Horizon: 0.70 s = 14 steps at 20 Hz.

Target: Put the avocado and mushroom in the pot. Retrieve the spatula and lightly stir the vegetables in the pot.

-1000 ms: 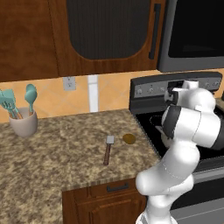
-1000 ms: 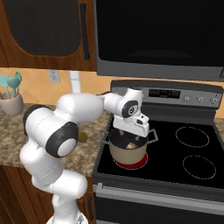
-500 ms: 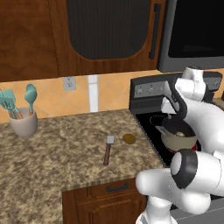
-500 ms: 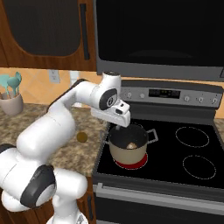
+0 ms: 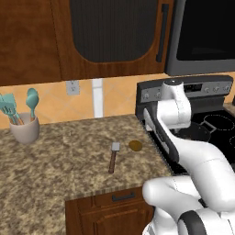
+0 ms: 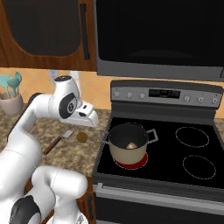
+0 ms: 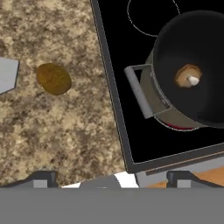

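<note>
mushroom (image 7: 188, 76) in pot (image 6: 127, 142) | gripper (image 7: 111, 177) wide, empty, swung back over counter edge | avocado (image 7: 53, 78) unmoved

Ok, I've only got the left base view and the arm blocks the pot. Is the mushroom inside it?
Observer: Yes. The hand view shows the mushroom lying on the dark bottom of the pot.
Operator: And is the gripper holding anything?
Observer: No. The gripper is open and empty, above the counter's edge beside the stove, with the avocado on the counter ahead of it.
Operator: Anything under the pot I should know about?
Observer: The right base view shows a red burner ring beneath it.
</note>
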Motion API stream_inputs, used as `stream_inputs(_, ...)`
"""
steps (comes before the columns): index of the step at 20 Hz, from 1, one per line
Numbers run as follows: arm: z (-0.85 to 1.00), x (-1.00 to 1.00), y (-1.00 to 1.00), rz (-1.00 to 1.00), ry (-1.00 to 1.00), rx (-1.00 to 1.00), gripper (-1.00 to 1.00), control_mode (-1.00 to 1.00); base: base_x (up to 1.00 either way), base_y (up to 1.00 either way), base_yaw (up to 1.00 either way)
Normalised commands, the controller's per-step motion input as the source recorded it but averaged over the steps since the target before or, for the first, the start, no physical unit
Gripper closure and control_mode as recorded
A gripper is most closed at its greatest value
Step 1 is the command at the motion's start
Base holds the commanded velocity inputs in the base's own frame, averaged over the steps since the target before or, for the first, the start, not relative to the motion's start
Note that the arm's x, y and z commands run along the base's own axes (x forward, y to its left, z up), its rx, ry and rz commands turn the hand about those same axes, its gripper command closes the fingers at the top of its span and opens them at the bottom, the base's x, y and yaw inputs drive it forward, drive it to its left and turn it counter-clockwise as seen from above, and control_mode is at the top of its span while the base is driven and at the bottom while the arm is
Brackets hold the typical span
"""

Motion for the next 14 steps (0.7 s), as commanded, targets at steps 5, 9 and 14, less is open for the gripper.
stream_inputs(5,-0.21,0.24,0.95,0.04,0.0,-0.01,-1.0,-1.0,0.0,0.0,0.0)
stream_inputs(9,-0.28,0.12,0.07,0.0,0.05,-0.01,-1.0,-1.0,0.0,0.0,0.0)
stream_inputs(14,-0.62,0.76,0.02,0.0,0.09,0.0,-1.0,-1.0,0.0,0.0,0.0)
